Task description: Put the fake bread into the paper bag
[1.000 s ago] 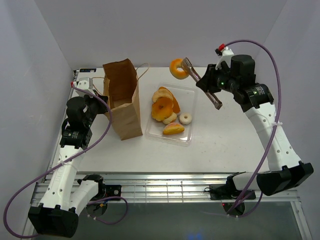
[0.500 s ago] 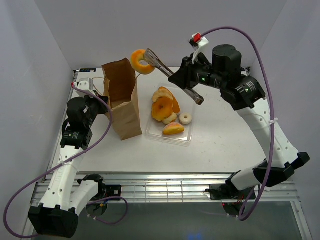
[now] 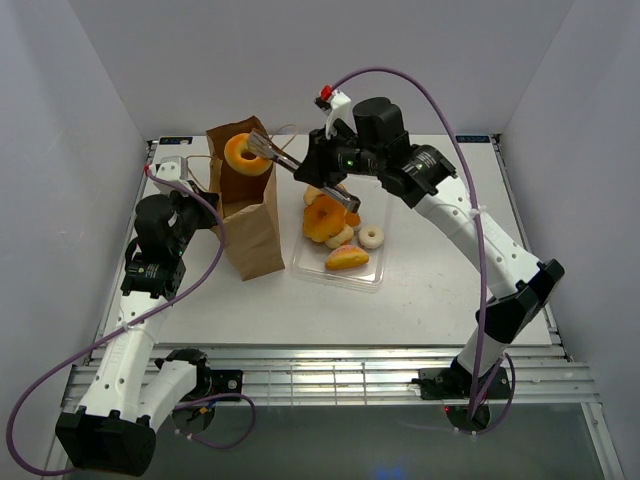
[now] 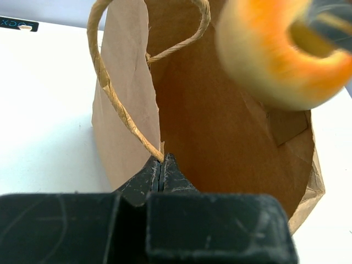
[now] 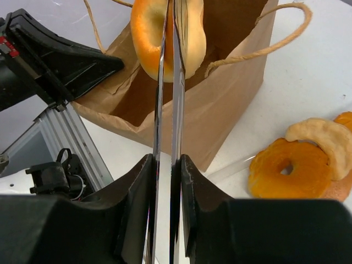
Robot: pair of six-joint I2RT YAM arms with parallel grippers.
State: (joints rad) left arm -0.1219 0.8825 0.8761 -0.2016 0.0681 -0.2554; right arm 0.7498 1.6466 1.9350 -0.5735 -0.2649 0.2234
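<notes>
Ahead of right gripper (image 5: 165,165), clamped on thin metal tongs (image 5: 177,110): golden-orange ring doughnut (image 5: 146,33) pinched at tips, over open tall brown paper bag (image 5: 231,104). Left gripper (image 4: 162,171) closed on bag rim.

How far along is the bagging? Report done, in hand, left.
Done: the left gripper pinches the paper bag open; its contents are hidden. In hand: the right gripper holds tongs carrying a ring doughnut over the bag's mouth. Left: several pastries in the clear tray.

Right arm (image 3: 500,250) white, black joints, purple cable (image 3: 385,69); left claw (image 4: 161,169) black
</notes>
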